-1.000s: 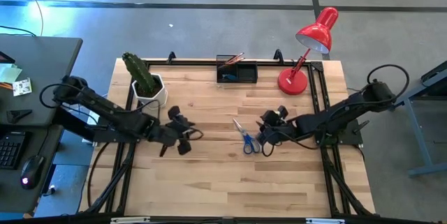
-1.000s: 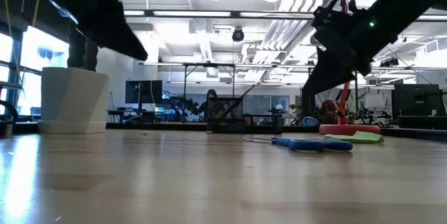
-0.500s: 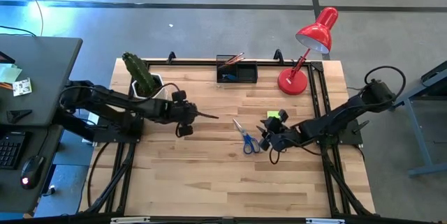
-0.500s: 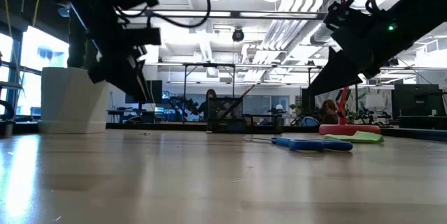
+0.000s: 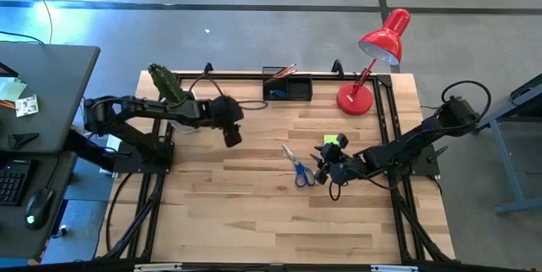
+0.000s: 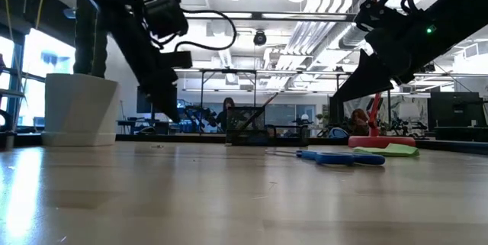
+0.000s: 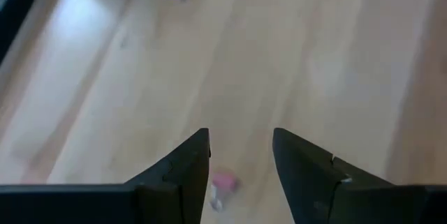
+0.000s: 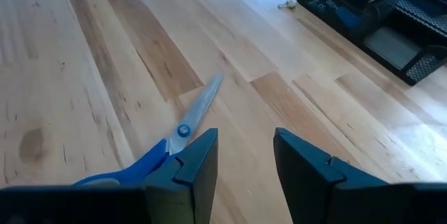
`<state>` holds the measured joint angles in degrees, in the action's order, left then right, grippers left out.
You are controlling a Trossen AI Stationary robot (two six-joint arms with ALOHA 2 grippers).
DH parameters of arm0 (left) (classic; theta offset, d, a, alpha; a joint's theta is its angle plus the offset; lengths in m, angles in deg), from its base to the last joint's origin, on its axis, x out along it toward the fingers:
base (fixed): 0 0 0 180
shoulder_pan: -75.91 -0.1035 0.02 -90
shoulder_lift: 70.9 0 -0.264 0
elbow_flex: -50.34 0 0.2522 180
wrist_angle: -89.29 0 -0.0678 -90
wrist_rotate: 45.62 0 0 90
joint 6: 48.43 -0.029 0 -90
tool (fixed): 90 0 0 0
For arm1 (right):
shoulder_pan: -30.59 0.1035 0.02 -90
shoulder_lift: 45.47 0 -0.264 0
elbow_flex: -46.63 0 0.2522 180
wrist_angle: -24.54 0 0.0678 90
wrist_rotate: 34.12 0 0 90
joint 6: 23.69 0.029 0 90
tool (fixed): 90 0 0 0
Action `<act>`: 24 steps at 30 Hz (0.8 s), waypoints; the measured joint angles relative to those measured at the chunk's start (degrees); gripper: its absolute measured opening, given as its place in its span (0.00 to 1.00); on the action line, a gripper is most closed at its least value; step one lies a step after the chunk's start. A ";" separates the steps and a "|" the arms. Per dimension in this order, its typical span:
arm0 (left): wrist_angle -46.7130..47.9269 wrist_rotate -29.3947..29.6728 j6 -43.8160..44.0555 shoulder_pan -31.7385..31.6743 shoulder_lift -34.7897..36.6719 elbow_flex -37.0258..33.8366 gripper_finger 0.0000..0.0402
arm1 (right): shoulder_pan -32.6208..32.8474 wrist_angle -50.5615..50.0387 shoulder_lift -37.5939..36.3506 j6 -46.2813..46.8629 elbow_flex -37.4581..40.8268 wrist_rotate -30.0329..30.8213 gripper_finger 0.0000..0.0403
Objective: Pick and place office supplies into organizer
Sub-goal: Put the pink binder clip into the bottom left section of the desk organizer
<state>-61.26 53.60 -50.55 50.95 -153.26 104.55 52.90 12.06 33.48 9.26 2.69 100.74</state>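
The right pincer point(image 5: 325, 173) is hovering low over the middle of the surface point(image 5: 254, 221), its fingers parted with nothing between them. In its own wrist view it is looking straight down the blue-handled scissors point(image 8: 157, 155), which are lying flat just ahead of the fingertips, blades pointing away toward the far edge. That placement suggests the arm is lining up for a grasp near the pivot or handles, where a flat, thin object offers the most to close on. The lime-green sticky-note pad point(image 5: 330, 140) is lying just beyond the right pincer, half hidden by it from above.

The left pincer point(image 5: 232, 135) is hanging farther back and to the left, also parted and carrying nothing; its wrist view is showing bare wood below it and a small pinkish scrap point(image 7: 223, 182) near the fingertips, too blurred to identify.

At the far edge, the organizer point(image 5: 287, 88) is sitting with pencils point(image 5: 279, 73) already leaning out of one compartment, so part of the job appears done. The potted cactus point(image 5: 172, 94) is standing at the far left and the red desk lamp point(image 5: 373, 60) at the far right.

The surface is pale wood planking framed by a black rail. Beyond it, the low view is opening onto a bright room with ceiling lights and screens.
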 joint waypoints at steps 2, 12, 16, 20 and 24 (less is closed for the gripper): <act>-0.52 1.40 2.26 -0.77 -0.58 0.00 0.37 | 0.04 -0.07 0.00 0.01 0.00 -0.16 0.33; 0.95 10.59 20.49 -0.90 -8.00 -0.02 0.37 | 0.37 -0.13 0.00 1.28 0.00 -0.24 0.33; -0.93 10.94 22.40 -0.90 -10.75 0.00 0.37 | 0.37 -0.13 0.00 1.55 0.00 -0.28 0.33; -1.36 10.78 22.60 -0.90 -11.46 0.10 0.37 | 0.37 -0.15 0.01 1.63 0.00 -0.30 0.33; -0.15 9.30 23.20 -0.92 -11.46 0.20 0.37 | 0.37 -0.15 0.00 1.62 0.00 -0.30 0.33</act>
<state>-61.41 62.90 -27.35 50.02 -164.72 104.75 53.27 11.91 33.48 10.88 2.69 100.43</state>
